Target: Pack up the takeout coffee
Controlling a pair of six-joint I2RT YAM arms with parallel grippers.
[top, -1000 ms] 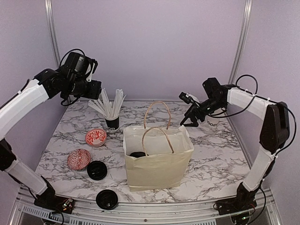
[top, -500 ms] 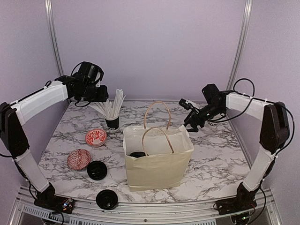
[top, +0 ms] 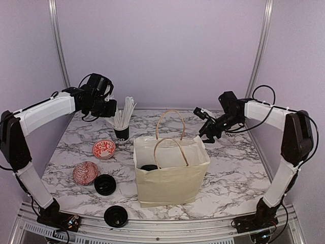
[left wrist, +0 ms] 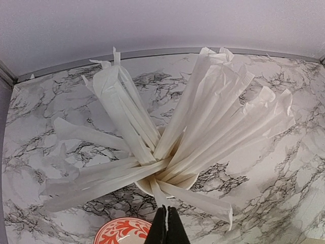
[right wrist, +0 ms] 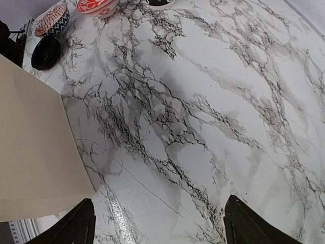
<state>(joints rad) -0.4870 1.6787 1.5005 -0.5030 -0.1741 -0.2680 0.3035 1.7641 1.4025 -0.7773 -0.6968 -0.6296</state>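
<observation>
Bag (top: 171,178) mid-desk, black lid (top: 149,167) showing inside. R gripper (right wrist: 160,223) jaws wide, empty, just beside coffee cup (top: 231,135) at desk's far-right edge. L gripper (left wrist: 166,229) jaws pinched tight, touching white stick (left wrist: 158,193); grip unclear.

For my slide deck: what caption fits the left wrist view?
Left fingers pinched shut on one paper-wrapped stick from the fanned bunch, above a marble table and red-patterned bowl.
</observation>
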